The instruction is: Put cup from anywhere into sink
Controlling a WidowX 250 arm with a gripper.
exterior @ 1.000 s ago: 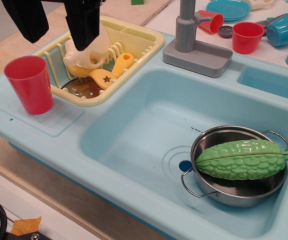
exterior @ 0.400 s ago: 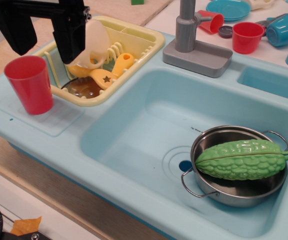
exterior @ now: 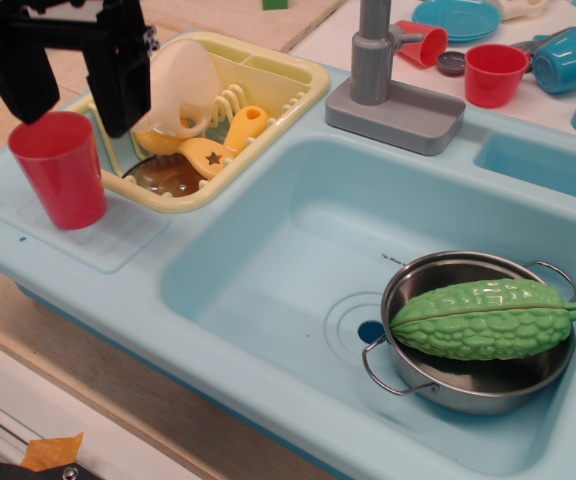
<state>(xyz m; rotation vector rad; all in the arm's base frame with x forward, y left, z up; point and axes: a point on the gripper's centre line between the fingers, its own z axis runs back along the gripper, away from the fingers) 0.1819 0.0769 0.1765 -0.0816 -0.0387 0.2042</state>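
Smooth red plastic cup [exterior: 58, 167], glossy blue plastic sink [exterior: 268, 250], shiny steel pot [exterior: 468, 385]

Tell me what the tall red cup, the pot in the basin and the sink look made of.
The tall red cup looks like matte plastic: even colour, soft dull sheen. The pot appears to be polished steel, with a mirror-like rim and wire handles. The sink seems to be moulded light blue plastic, smooth with rounded edges and faint gloss.

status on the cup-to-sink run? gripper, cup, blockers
Gripper open, fingers straddling above the red cup's rim, not gripping. Red cup upright on the left drainboard, outside the sink. Steel pot with green gourd fills the basin's right side; left free.
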